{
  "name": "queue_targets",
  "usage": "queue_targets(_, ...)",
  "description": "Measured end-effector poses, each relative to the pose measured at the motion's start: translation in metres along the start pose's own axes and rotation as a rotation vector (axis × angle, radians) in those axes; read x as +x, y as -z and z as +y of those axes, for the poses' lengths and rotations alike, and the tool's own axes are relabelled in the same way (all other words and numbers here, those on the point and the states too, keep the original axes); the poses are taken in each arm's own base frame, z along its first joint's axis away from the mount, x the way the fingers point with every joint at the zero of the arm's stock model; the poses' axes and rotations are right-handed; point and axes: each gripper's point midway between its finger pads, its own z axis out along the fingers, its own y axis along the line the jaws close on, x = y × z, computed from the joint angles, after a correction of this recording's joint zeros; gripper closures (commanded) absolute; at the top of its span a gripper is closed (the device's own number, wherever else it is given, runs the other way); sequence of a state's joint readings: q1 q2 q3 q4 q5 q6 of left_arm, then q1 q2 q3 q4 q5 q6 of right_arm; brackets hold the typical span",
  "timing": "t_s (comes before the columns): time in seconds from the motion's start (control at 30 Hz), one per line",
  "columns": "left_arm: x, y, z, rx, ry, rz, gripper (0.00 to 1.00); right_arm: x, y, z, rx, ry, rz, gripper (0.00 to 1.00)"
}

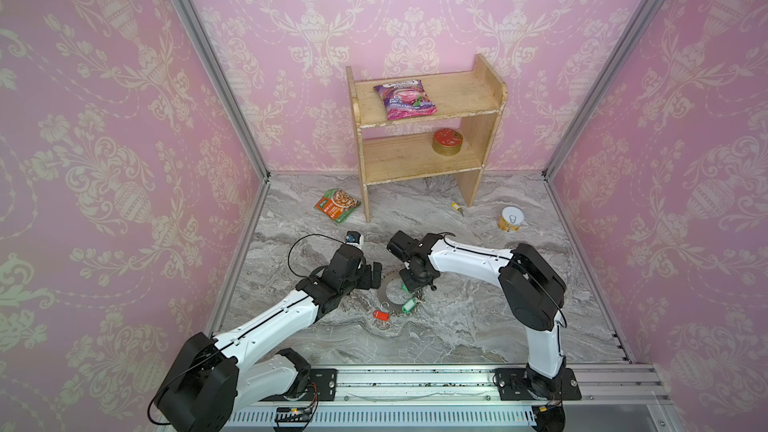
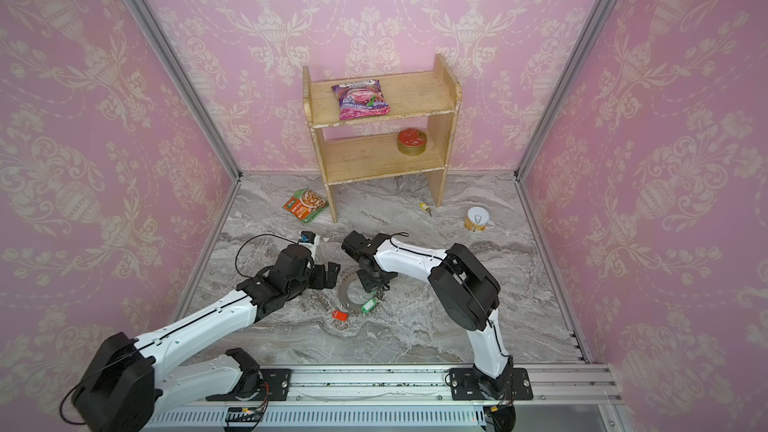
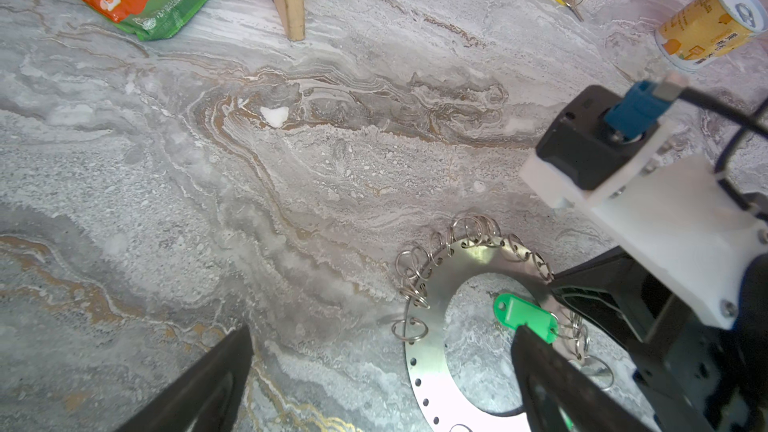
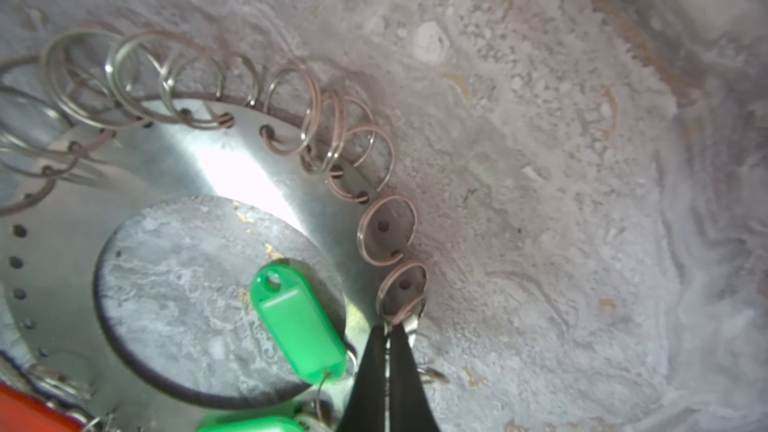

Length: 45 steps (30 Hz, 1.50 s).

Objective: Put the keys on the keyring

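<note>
The keyring (image 4: 187, 151) is a flat grey metal ring with wire loops along its rim; it lies on the marble in both top views (image 1: 381, 297) (image 2: 343, 289). My right gripper (image 4: 389, 328) points down at its rim, shut, with a wire loop running into its tips and a thin metal sliver between them. A green-tagged key (image 4: 299, 322) lies across the ring's hole right beside it. Another green tag (image 4: 249, 423) and a red-orange tag (image 1: 380, 315) sit at the ring's near rim. A yellow-tagged key (image 1: 456, 208) lies apart by the shelf leg. My left gripper (image 3: 382, 330) hovers open at the ring's left edge.
A wooden shelf (image 1: 428, 151) stands at the back wall with a pink packet (image 1: 405, 99) and a gold tin (image 1: 446, 142) on it. A green-orange food packet (image 1: 336, 205) lies left of it. A yellow can (image 1: 511, 219) stands at the right.
</note>
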<state>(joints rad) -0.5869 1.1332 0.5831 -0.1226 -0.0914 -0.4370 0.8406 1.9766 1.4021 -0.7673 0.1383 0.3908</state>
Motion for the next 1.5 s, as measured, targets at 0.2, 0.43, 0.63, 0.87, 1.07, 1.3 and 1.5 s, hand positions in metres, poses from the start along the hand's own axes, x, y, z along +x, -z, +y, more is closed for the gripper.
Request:
queue_targets(0.2, -0.002, 0.002, -0.001, 0.004, 0.001, -0.009, 0.01, 0.004, 0.019, -0.002, -0.043, 0.011, -0.067, 1.0)
queue_targets(0.43, -0.018, 0.011, -0.007, 0.019, 0.005, -0.04, 0.01, -0.011, 0.076, 0.002, -0.143, 0.078, -0.265, 1.0)
queue_targets(0.63, -0.047, 0.033, -0.018, 0.057, -0.014, -0.115, 0.01, -0.013, 0.112, 0.011, -0.25, 0.194, -0.405, 1.0)
queue_targets(0.87, -0.083, 0.073, -0.047, 0.185, -0.111, -0.213, 0.03, -0.003, 0.144, 0.006, -0.414, 0.29, -0.531, 1.0)
queue_targets(1.07, -0.091, 0.093, -0.079, 0.34, -0.206, -0.228, 0.07, -0.003, 0.191, 0.005, -0.554, 0.392, -0.687, 1.0)
queue_targets(1.3, -0.097, 0.119, -0.116, 0.506, -0.314, -0.249, 0.18, 0.002, 0.226, 0.006, -0.689, 0.476, -0.772, 1.0)
queue_targets(1.5, -0.097, 0.145, -0.148, 0.628, -0.414, -0.277, 0.44, 0.006, 0.254, 0.01, -0.766, 0.536, -0.82, 1.0)
